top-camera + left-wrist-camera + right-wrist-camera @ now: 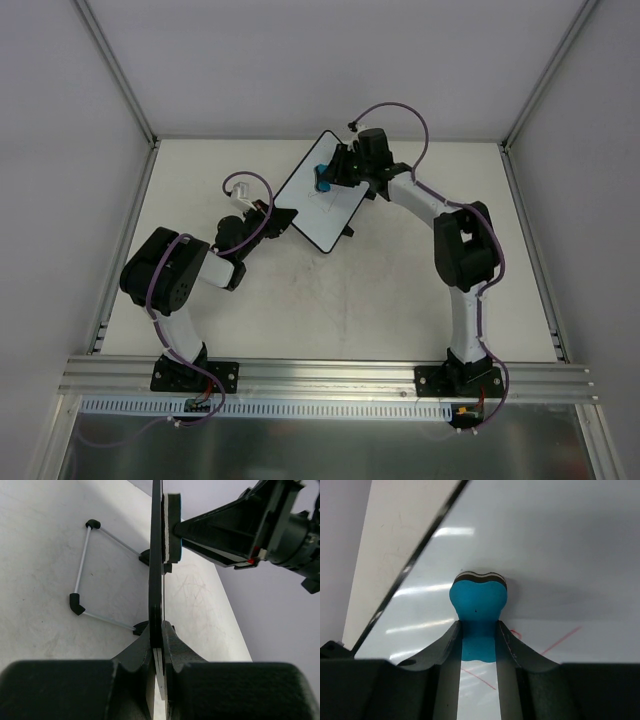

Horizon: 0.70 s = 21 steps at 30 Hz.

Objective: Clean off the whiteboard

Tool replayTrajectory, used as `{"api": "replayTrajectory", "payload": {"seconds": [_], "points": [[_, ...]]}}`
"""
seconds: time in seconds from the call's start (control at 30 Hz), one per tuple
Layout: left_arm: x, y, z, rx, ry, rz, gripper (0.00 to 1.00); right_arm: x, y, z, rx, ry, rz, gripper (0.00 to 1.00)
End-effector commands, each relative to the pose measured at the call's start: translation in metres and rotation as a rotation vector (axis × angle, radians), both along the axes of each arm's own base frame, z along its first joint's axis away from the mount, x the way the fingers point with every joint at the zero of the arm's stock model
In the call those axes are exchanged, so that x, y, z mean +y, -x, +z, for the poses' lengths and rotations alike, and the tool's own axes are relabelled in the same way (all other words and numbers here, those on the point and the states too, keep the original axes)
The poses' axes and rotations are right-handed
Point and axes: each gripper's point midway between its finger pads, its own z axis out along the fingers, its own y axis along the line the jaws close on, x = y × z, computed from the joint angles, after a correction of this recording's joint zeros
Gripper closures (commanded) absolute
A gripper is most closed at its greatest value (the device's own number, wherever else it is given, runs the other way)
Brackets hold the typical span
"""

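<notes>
The whiteboard is held tilted above the table, back of centre. My left gripper is shut on its lower left edge; the left wrist view shows the board edge-on, clamped in my left gripper. My right gripper is shut on the blue eraser and presses it flat against the board's upper part. In the right wrist view the eraser sticks out between my right gripper fingers onto the white face. Thin red lines lie just beside and below it.
A wire stand with black tips juts from the board's back, over the table. Metal posts and white walls close in the sides and back. An aluminium rail runs along the near edge.
</notes>
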Motion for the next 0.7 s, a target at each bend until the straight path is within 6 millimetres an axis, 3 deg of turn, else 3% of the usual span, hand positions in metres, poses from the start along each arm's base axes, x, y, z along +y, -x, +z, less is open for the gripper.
{"api": "replayTrajectory", "payload": {"seconds": [0.0,0.27,0.47,0.67], "points": [[-0.005,0.001,0.057,-0.303,-0.012,-0.032,1.00,-0.040,0.005,-0.059,0.195,0.069,-0.163,1.00],[-0.004,0.003,0.055,-0.296,-0.009,-0.026,1.00,-0.089,0.007,-0.102,0.374,0.042,-0.362,1.00],[-0.003,0.004,0.055,-0.295,-0.008,-0.027,1.00,-0.095,0.011,-0.107,0.386,0.054,-0.385,1.00],[-0.004,0.004,0.055,-0.296,-0.005,-0.031,1.00,-0.087,0.011,-0.101,0.381,0.028,-0.347,1.00]]}}
